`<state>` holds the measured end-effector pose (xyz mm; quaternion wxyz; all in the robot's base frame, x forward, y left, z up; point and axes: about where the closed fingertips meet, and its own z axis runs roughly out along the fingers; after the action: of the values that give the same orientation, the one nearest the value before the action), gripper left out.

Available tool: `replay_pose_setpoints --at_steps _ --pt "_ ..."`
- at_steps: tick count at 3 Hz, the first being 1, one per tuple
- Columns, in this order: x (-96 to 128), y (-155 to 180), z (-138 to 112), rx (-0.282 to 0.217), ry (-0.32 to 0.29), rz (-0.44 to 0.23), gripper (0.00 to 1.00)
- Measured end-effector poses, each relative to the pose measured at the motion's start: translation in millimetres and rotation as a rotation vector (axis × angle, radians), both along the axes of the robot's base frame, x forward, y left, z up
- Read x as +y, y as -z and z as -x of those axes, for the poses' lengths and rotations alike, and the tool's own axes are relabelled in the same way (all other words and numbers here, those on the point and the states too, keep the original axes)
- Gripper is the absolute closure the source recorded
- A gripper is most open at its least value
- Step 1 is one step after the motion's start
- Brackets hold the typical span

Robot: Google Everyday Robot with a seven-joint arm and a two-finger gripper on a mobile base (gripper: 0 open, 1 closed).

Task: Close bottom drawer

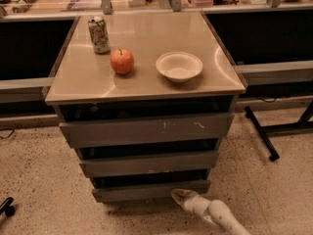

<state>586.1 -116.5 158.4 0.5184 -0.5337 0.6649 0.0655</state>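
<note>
The bottom drawer is the narrowest grey strip at the foot of the cabinet, pulled out a little, with a dark gap above it. The mid-width drawer and the widest, scratched drawer stand above it, both also pulled out. My gripper, on a pale arm coming from the lower right, is low near the floor with its tip at the right part of the bottom drawer's front. I cannot tell whether it touches.
On the cabinet top stand a soda can, a red apple and a white bowl. Black table legs stand on the floor at the right. A dark caster is at the lower left.
</note>
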Motion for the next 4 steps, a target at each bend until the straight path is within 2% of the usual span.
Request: replay_pose_setpoints --at_steps 1,2,3,4 --pt "8.4 -0.4 -29.5 0.013 -0.012 0.031 1.00" --pt "9.3 -0.4 -29.5 0.013 -0.014 0.030 1.00" --pt "15.8 0.1 -8.6 0.072 -0.077 0.043 1.00" --pt "14.4 -1.2 38.0 0.185 -0.167 0.062 1.00"
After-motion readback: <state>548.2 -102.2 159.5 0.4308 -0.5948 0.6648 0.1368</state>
